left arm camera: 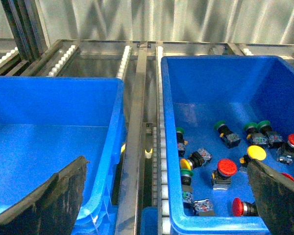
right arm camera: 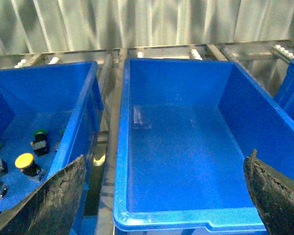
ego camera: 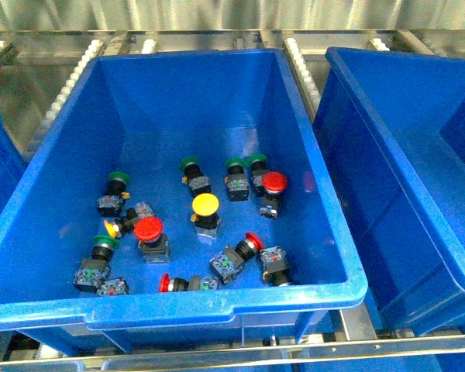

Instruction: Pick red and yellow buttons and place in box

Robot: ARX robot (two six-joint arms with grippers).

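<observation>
Red buttons (ego camera: 148, 229) and yellow buttons (ego camera: 205, 204) all lie in the middle tote (ego camera: 31, 256), mixed with green buttons (ego camera: 190, 164), some of them touching. None placed yet. The box (left arm camera: 54, 93) to its left, probably the target, holds nothing. Roller rail (left arm camera: 137, 122) and tote walls lie between. Left jaws and right jaws spread wide, holding nothing.

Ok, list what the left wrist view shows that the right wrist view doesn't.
Left wrist only: the blue tote on the robot's left and the red buttons. Right wrist only: the blue tote on the robot's right. Both: the middle tote with a yellow button and green buttons, plus an open claw each, the left claw and right claw.
</observation>
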